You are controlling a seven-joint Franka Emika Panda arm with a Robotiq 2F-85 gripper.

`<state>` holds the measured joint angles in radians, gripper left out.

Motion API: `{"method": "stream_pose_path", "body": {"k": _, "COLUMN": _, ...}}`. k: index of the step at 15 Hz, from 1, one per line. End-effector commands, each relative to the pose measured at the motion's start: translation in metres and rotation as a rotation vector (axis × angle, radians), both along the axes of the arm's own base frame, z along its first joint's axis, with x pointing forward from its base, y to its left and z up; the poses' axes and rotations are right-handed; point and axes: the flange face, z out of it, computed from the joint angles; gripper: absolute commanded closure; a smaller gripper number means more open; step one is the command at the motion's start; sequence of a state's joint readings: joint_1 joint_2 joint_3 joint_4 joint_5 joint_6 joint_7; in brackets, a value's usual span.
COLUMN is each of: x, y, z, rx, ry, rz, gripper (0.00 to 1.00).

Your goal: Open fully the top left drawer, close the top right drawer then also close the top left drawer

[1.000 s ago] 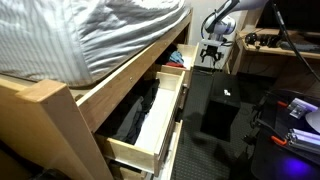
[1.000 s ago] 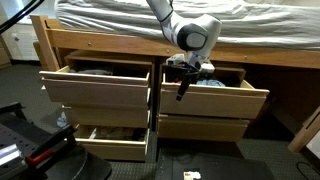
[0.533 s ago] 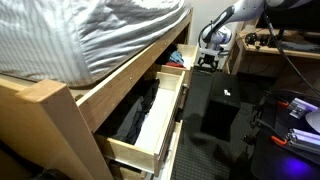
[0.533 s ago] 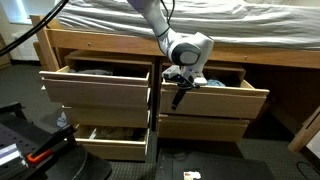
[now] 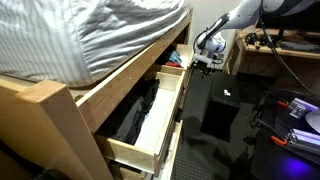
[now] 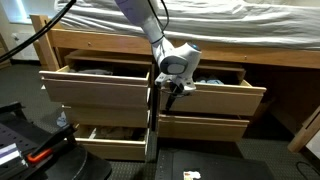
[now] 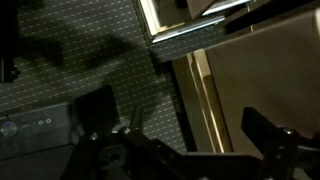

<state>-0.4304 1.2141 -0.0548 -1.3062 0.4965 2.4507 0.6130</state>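
The top left drawer stands pulled out, black clothing inside; in an exterior view it is the long pale-wood box in the foreground. The top right drawer is also pulled out, with blue and reddish items in it, and shows small and far back. My gripper hangs at the left end of that drawer's front. In the wrist view the gripper is open, its dark fingers wide apart, with a pale wood edge running between them; contact cannot be told.
A bed with a striped sheet lies above the drawers. The lower left drawer is open with tan fabric. A black box and gear sit on the dark floor. Black equipment stands by the dresser.
My gripper has moved down and toward the dresser, from in front of the top right drawer's contents to the left end of its front. The drawers look about unchanged.
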Motion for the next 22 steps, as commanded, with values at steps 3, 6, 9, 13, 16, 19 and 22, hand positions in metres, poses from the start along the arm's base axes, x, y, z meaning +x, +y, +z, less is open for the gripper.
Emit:
{"method": "stream_pose_path", "body": {"k": 3, "x": 0.063, "y": 0.088, "z": -0.018, "rx": -0.004, "ry": -0.205, "rz": 0.182, "gripper": 0.0}}
{"method": "stream_pose_path", "body": {"k": 6, "x": 0.095, "y": 0.123, "z": -0.002, "rx": -0.067, "ry": -0.317, "rz": 0.264, "gripper": 0.0}}
{"method": "stream_pose_path", "body": {"k": 9, "x": 0.106, "y": 0.122, "z": 0.009, "rx": -0.209, "ry": -0.382, "rz": 0.354, "gripper": 0.0}}
{"method": "stream_pose_path", "body": {"k": 13, "x": 0.095, "y": 0.075, "z": 0.016, "rx": -0.439, "ry": -0.413, "rz": 0.39, "gripper": 0.0}}
{"method": "stream_pose_path", "body": {"k": 16, "x": 0.09, "y": 0.064, "z": 0.02, "rx": -0.455, "ry": -0.394, "rz": 0.369, "gripper": 0.0}}
{"method": "stream_pose_path", "body": {"k": 19, "x": 0.084, "y": 0.051, "z": 0.029, "rx": -0.404, "ry": -0.313, "rz": 0.367, "gripper": 0.0}}
{"method": "stream_pose_path", "body": {"k": 22, "x": 0.08, "y": 0.038, "z": 0.087, "rx": -0.301, "ry": -0.182, "rz": 0.337, "gripper": 0.0}}
